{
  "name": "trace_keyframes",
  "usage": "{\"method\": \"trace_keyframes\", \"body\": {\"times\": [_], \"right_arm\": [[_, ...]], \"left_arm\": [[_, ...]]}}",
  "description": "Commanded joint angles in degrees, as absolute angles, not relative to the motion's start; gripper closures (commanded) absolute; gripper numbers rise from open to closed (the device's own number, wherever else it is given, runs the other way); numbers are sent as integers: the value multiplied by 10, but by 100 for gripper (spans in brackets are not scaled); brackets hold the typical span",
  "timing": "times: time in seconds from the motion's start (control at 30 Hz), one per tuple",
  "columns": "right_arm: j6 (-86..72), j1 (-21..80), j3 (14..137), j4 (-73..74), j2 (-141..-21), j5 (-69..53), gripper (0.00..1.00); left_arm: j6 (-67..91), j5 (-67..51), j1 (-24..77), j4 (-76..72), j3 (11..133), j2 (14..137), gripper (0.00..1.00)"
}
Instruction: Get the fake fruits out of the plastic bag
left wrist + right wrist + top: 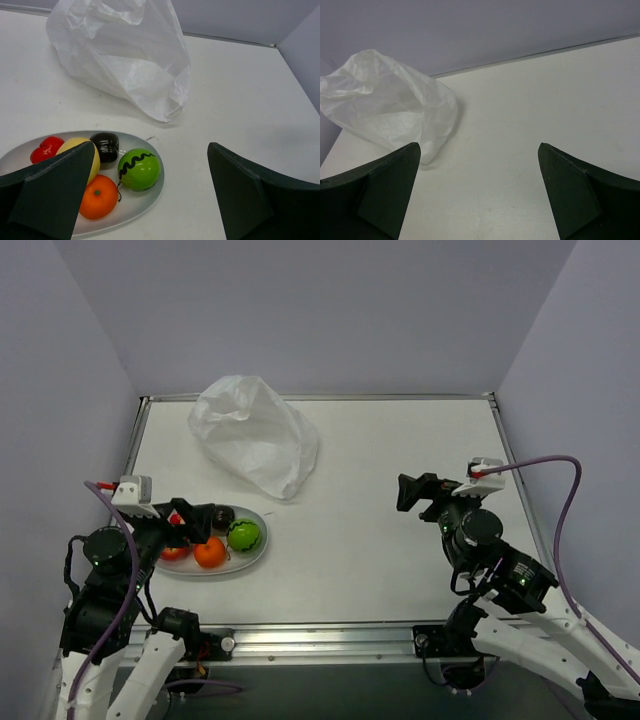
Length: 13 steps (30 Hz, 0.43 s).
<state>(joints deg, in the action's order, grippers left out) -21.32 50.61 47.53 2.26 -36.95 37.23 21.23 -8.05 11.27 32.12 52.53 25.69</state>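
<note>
The crumpled white plastic bag lies at the back left of the table, apart from both grippers. It also shows in the left wrist view and the right wrist view. I cannot see anything inside it. A green fruit, an orange, a dark purple-black fruit, a red apple and a yellow fruit sit on the white plate. My left gripper is open and empty above the plate's left part. My right gripper is open and empty over bare table at the right.
The table is bounded by a metal rail at its edges and lilac walls behind and at both sides. The plate's rim lies near the front left edge. A purple cable loops beside each arm.
</note>
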Motion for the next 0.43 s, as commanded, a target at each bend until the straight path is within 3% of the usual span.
{"method": "trace_keyframes", "body": {"times": [0.0,0.4], "right_arm": [[-227,503,445,54,-334,417,0],[-202,503,482,54,-346,425,0]], "left_arm": [[196,-90,116,337,511,218,6],[210,-81,116,293,507,229,6]]}}
